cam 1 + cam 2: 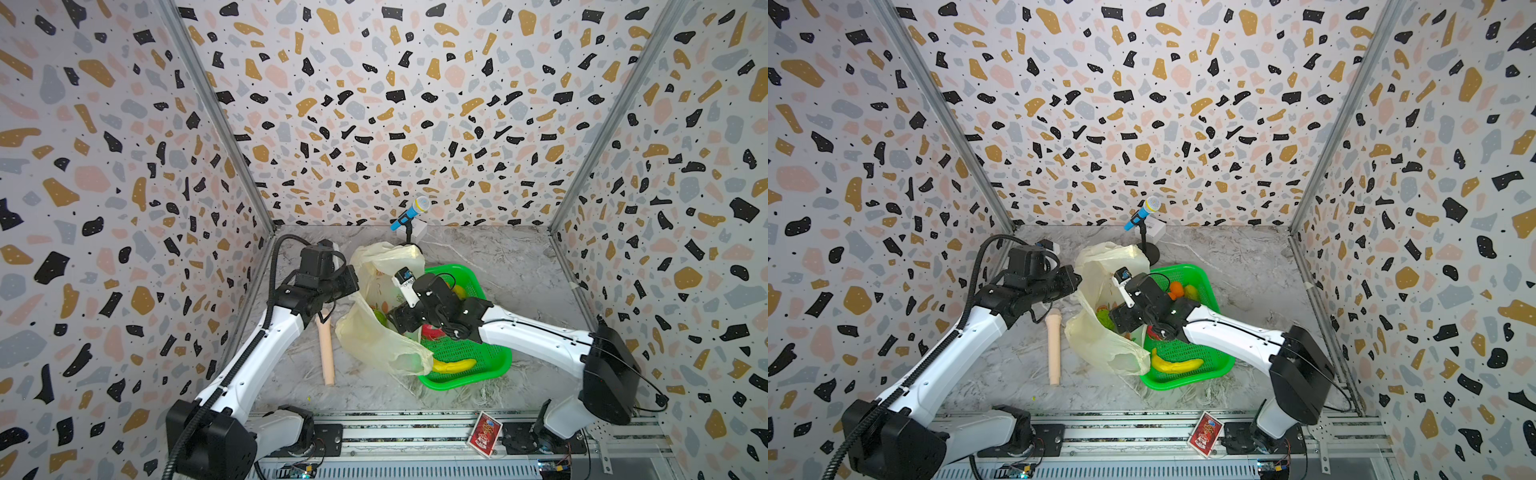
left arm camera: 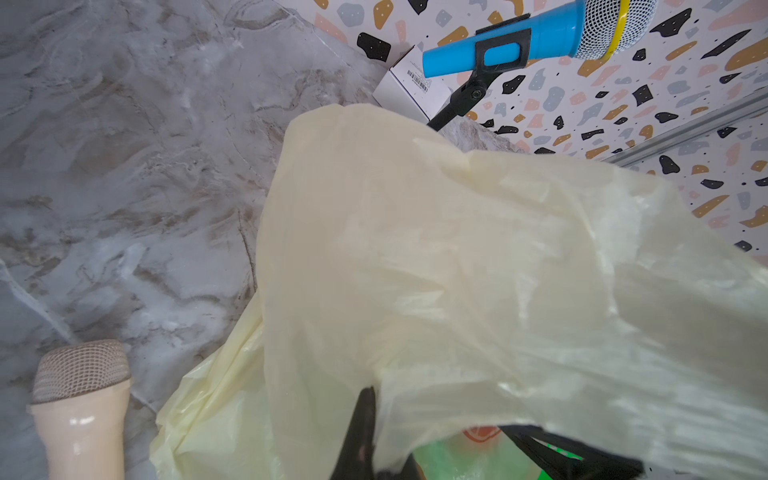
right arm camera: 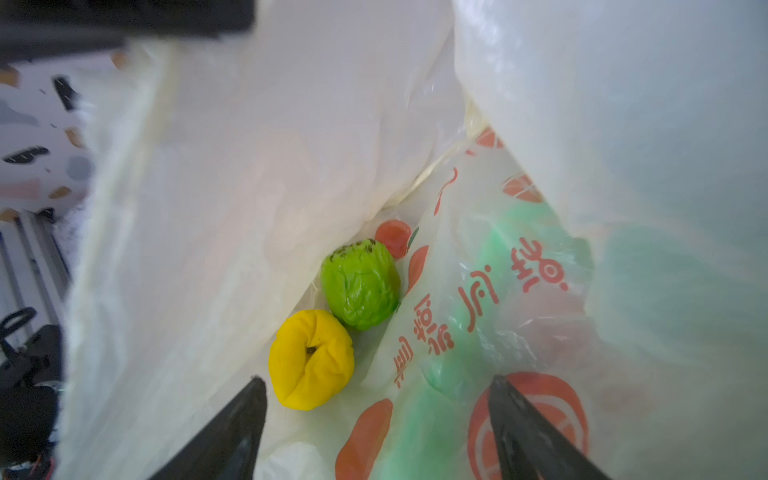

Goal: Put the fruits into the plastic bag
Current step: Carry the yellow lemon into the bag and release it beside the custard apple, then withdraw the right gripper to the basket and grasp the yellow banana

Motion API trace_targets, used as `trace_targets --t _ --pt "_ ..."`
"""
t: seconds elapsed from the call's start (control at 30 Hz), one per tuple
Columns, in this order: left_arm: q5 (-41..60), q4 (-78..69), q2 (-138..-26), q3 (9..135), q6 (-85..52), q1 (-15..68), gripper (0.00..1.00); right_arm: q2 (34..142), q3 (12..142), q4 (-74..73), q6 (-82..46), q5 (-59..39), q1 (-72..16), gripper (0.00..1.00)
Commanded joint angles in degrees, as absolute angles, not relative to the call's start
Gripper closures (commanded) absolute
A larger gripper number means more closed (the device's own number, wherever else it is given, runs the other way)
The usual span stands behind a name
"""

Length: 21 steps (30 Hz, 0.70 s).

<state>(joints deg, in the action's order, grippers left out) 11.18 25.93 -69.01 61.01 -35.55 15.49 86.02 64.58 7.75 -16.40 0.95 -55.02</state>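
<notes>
Now | right hand [image 3: 377, 378] spread, empty | plastic bag [image 3: 249, 166]: lemon [image 3: 311, 359], green fruit [image 3: 360, 284]

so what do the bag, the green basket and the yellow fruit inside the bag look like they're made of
The plastic bag: thin glossy translucent film, pale yellow; it creases and green shows through it.
The green basket: probably rigid moulded plastic; perforated floor, shiny smooth rim.
The yellow fruit: soft-looking matte rubber or foam, with a dented crease; which one is unclear.
</notes>
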Motion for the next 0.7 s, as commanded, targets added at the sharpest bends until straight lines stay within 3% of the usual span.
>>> trace_targets --t 0.0,0.33,0.47,0.67 --pt "9.7 25.0 -69.1 62.7 -35.1 15.3 1.0 77.7 59.4 3.2 -15.5 3.7 -55.0 0.17" --pt "8.7 23.7 -69.0 61.6 -35.4 15.2 1.0 56.3 45.0 15.0 -21.2 13.1 -51.7 0.18" --pt "9.2 23.3 -69.5 61.6 -35.6 15.3 1.0 58.8 44.7 25.5 -22.4 9.3 -48.4 0.18" --pt "10.0 22.9 -70.1 61.7 -36.4 15.3 1.0 71.1 46.7 34.2 -18.8 -0.4 -48.7 0.17"
